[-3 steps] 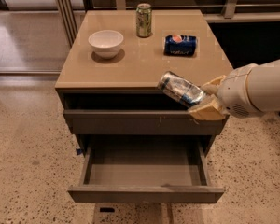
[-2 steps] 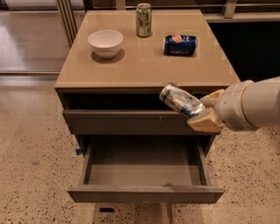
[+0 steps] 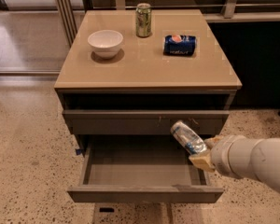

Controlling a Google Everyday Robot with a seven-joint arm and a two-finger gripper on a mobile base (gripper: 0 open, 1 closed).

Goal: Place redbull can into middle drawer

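My gripper (image 3: pixel 201 154) is shut on the redbull can (image 3: pixel 187 137), a slim silver-and-blue can held tilted, its top pointing up and left. The can hangs over the right side of the open middle drawer (image 3: pixel 144 192), just below the closed drawer front with light scratches (image 3: pixel 144 121). The drawer's flat grey interior (image 3: pixel 135 169) holds nothing that I can see. My white arm comes in from the right edge.
On the tan cabinet top (image 3: pixel 144 66) stand a white bowl (image 3: pixel 105 42), an upright green can (image 3: pixel 143 20) and a dark blue Pepsi can (image 3: pixel 179 45) lying on its side. Speckled floor surrounds the cabinet. Dark shelving is at the right.
My gripper has carried the redbull can down from the cabinet top's front edge to over the open drawer's right side. The objects on top have not moved.
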